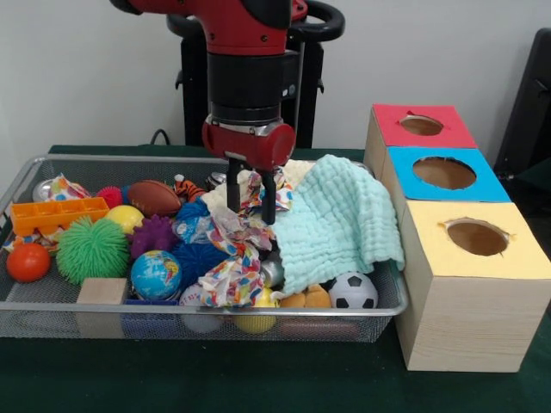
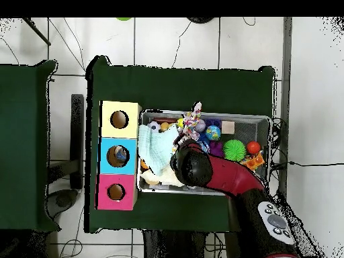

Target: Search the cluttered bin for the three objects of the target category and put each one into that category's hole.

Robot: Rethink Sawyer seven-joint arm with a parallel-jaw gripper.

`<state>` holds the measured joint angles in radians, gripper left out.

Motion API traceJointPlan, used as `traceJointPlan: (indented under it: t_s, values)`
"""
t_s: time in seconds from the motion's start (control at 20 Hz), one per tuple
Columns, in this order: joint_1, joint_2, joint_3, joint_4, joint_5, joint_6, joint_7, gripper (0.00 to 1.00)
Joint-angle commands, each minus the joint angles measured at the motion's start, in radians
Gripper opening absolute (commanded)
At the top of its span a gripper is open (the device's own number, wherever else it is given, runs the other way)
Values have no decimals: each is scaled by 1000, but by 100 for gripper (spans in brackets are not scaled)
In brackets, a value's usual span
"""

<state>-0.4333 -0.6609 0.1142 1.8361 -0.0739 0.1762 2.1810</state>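
The wire mesh bin (image 1: pixel 392 311) is full of toys; it also shows in the overhead view (image 2: pixel 266 119). My gripper (image 1: pixel 250 215) hangs over the bin's middle, its two black fingers (image 1: pixel 232 194) apart and straddling the top of a wad of multicoloured dotted paper (image 1: pixel 238 262). A wrinkly, bluish clear plastic piece (image 1: pixel 191 228) lies just left of the wad; I see no other clear plastic pieces. The red-topped box's hole (image 1: pixel 421 126) is at the far right, beyond the bin, and appears in the overhead view (image 2: pixel 115 192). From overhead the arm (image 2: pixel 201 169) hides the gripper.
A mint cloth (image 1: pixel 340 219) covers the bin's right part. The blue-topped box (image 1: pixel 482 185) and yellow-topped box (image 1: pixel 516 258) stand beside the red one. A green spiky ball (image 1: pixel 92 249), globe ball (image 1: pixel 156 274), orange tray (image 1: pixel 58 214) and soccer ball (image 1: pixel 353 291) lie in the bin.
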Motion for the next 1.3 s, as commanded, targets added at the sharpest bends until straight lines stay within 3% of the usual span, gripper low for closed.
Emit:
traceJointPlan:
  t_s: [0.05,0.2,0.55,0.95,1.3]
  values:
    - [5,-15,-13,33,0,-12,116,100]
    - [-43,22,-14,-30,-13,22,63,100]
    - [-33,44,-65,-130,-41,115,-6,100]
    - [-77,69,-63,-193,-72,148,-64,100]
    - [-108,126,-47,-212,-106,116,-58,100]
